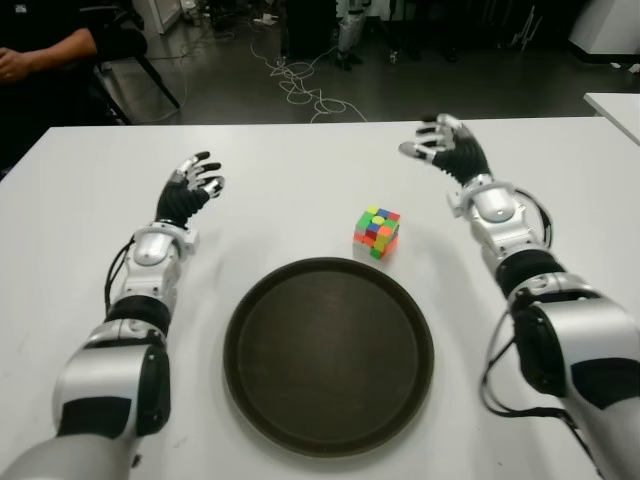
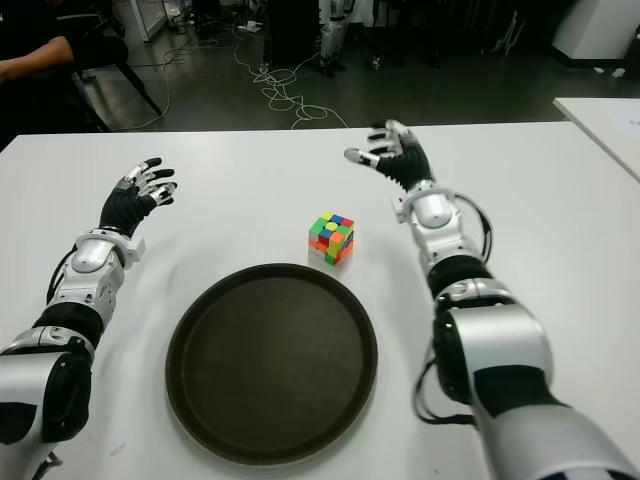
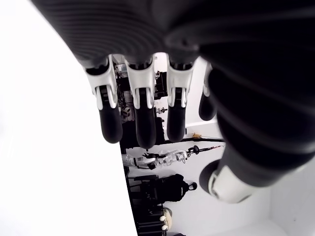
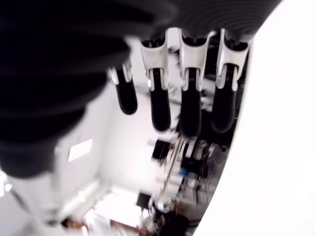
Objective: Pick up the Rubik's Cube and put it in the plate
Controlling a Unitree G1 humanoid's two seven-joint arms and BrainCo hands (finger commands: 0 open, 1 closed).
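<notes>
From where I sit, the layout makes sense for a short carry: the Rubik's Cube (image 1: pixel 377 231) stands on the white table (image 1: pixel 300 170) just beyond the far rim of the round dark plate (image 1: pixel 329 356), slightly toward my right side, apart from the rim as far as I can judge, so I reckon it only needs lifting and bringing back toward me to land in the dish. Nothing is in the plate, and neither hand holds anything, so I judge the pick not yet begun. My right hand (image 1: pixel 447 147) is the nearer one to work with; it shows beyond and to the right of the cube, near it but not touching, palm turned inward with the fingers (image 4: pixel 189 110) spread and hanging loose in its wrist view, the thumb set apart from them, nothing between. I would call it fully relaxed and empty. My left hand (image 1: pixel 190 187) shows well to the left of the cube and plate, fingers extended and empty too; whether either hand is raised off the table or brushing it I cannot say for sure from the head cameras. To take the cube I think the right hand must come in and down around it. A person's arm (image 1: pixel 40 55) shows at the far left edge, beyond the table.
</notes>
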